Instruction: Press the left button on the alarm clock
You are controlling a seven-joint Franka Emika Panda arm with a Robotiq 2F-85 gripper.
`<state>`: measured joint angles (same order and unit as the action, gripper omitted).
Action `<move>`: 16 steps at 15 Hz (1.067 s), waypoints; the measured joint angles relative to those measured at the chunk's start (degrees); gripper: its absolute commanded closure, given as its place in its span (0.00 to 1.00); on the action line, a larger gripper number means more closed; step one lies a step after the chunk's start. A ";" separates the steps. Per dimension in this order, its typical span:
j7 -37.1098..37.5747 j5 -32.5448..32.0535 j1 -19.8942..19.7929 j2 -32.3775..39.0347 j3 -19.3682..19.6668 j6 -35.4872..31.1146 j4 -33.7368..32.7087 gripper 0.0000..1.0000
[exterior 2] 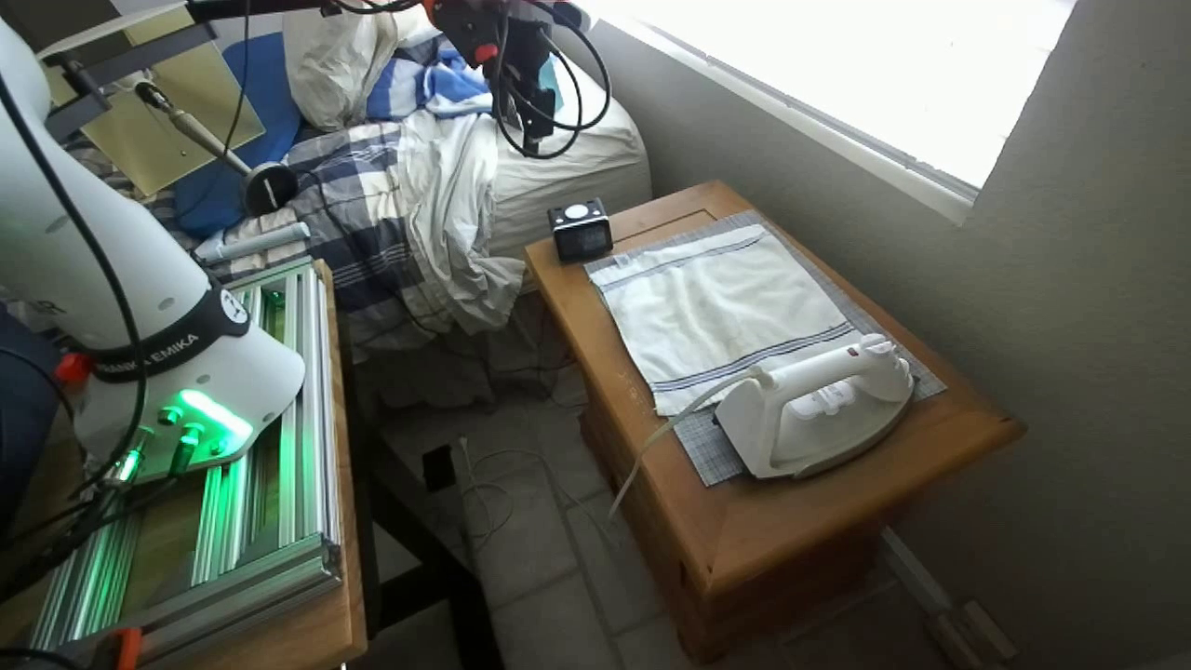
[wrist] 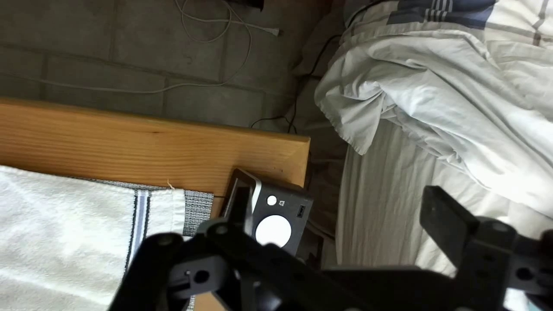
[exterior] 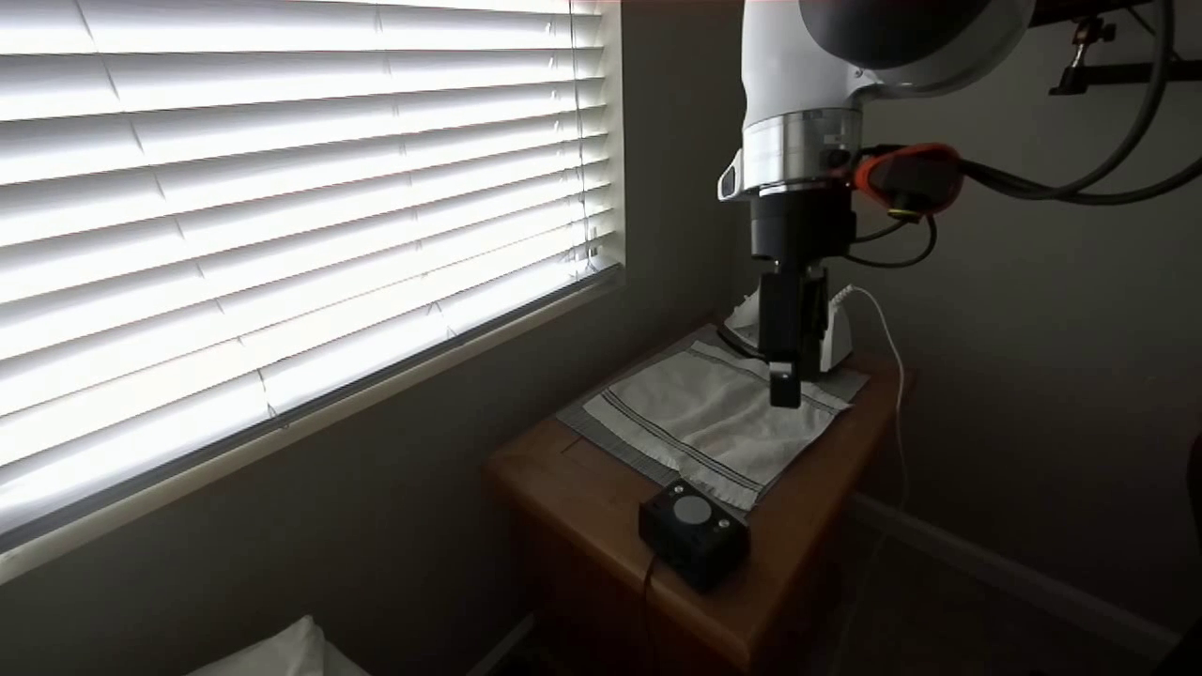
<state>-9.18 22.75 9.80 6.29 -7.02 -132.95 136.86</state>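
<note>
The alarm clock [exterior: 695, 535] is a small black box on the nightstand, upright, near its end by the bed. It also shows in an exterior view [exterior 2: 582, 233]. In the wrist view the clock [wrist: 283, 203] shows a large round white button [wrist: 273, 230] and a small white button [wrist: 271, 200] beside an alarm symbol. A second small button [exterior: 723, 524] shows in an exterior view; my gripper hides that side in the wrist view. My gripper [wrist: 339, 207] is open and empty, in the air above and apart from the clock. It shows in both exterior views [exterior: 785, 390] [exterior 2: 532, 140].
The wooden nightstand [exterior 2: 642, 381] holds a white towel [exterior 2: 716, 298] on a grey mat and a white iron [exterior 2: 819, 409] with its cord. A bed [exterior 2: 577, 158] stands beside the clock's end. A window with blinds [exterior: 282, 207] is on the wall alongside.
</note>
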 measured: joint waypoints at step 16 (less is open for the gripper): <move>-0.39 0.04 -0.36 14.97 -2.56 -6.20 -6.51 0.90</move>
<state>-9.57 22.79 9.44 21.26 -9.58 -139.14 130.35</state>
